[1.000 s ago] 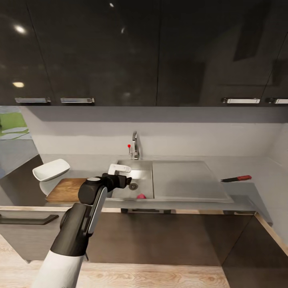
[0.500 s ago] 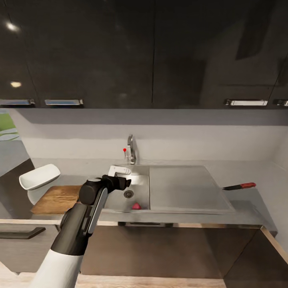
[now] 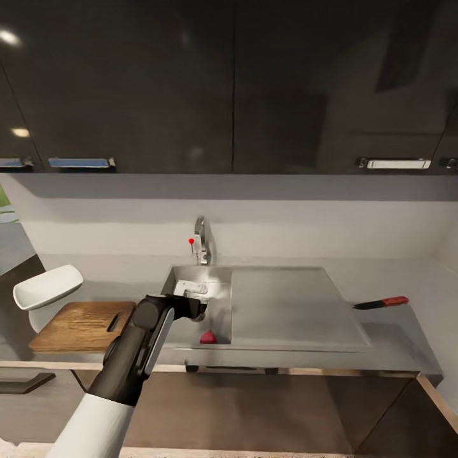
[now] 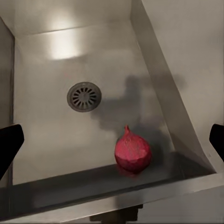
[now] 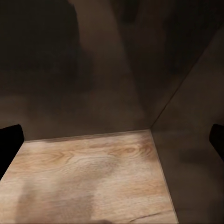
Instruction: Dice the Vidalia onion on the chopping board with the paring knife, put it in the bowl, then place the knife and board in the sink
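The left gripper (image 4: 112,140) hung spread wide over the sink (image 3: 219,280), onion (image 4: 133,151) below it against the sink's front wall. A careless descent could have nudged the round onion rolling toward the drain (image 4: 84,96).

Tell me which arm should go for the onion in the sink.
Left. The left gripper hangs open over the sink, with the Vidalia onion between its fingertips' line of sight. The right gripper faces the wooden floor, away from the basin.
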Controlling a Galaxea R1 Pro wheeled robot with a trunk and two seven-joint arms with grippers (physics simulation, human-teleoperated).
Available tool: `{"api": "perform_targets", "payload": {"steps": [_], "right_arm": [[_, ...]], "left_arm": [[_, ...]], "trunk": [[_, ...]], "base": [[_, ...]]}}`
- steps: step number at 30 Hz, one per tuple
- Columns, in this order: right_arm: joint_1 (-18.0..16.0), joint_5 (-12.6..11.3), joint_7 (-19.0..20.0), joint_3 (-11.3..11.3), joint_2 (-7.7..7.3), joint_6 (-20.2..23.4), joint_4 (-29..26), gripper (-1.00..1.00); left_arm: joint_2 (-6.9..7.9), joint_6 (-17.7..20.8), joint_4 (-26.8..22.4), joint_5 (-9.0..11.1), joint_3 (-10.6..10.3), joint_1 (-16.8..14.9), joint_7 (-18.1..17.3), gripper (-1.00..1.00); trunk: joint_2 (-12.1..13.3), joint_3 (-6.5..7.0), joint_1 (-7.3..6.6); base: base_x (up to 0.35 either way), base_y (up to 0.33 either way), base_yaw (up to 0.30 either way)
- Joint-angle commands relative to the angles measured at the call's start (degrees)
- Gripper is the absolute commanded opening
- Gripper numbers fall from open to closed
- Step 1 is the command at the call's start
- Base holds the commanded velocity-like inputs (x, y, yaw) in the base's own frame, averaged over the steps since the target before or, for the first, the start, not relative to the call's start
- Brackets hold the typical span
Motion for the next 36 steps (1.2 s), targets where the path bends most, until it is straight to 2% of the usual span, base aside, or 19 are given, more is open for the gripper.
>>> {"api": "perform_targets", "payload": {"steps": [1, 21, 25, 32, 36], "right_arm": [[0.0, -0.3, -0.5, 0.4, -0.10, -0.1, -0.1, 1.00], [0.0, -0.3, -0.5, 0.3, -0.10, -0.1, -0.1, 1.00], [0.0, -0.3, -0.5, 0.3, -0.10, -0.1, -0.1, 1.00], [0.0, -0.3, -0.5, 0.3, -0.10, -0.1, -0.1, 1.00], [0.0, -0.3, -0.5, 0.3, -0.10, -0.1, -0.1, 1.00]], "left_arm": [[0.04, 0.2, 0.5, -0.2, 0.0, 0.0, -0.1, 1.00], [0.14, 0.2, 4.0, -0.1, 0.0, 0.0, -0.1, 1.00], [0.00, 0.3, 7.7, 0.2, 0.0, 0.0, -0.1, 1.00], [-0.07, 0.3, 9.9, 0.7, 0.0, 0.0, -0.2, 1.00], [-0.11, 0.3, 10.2, 1.7, 0.0, 0.0, -0.2, 1.00]], "trunk": [[-0.1, -0.21, 0.04], [-0.1, -2.03, 0.04], [-0.1, -2.40, 0.04], [-0.1, -3.05, 0.04], [-0.1, -3.41, 0.04]], "base": [[0.003, -0.003, 0.000], [0.082, 0.000, 0.000], [0.002, 0.000, 0.000], [0.000, 0.000, 0.000], [0.005, 0.000, 0.000]]}}
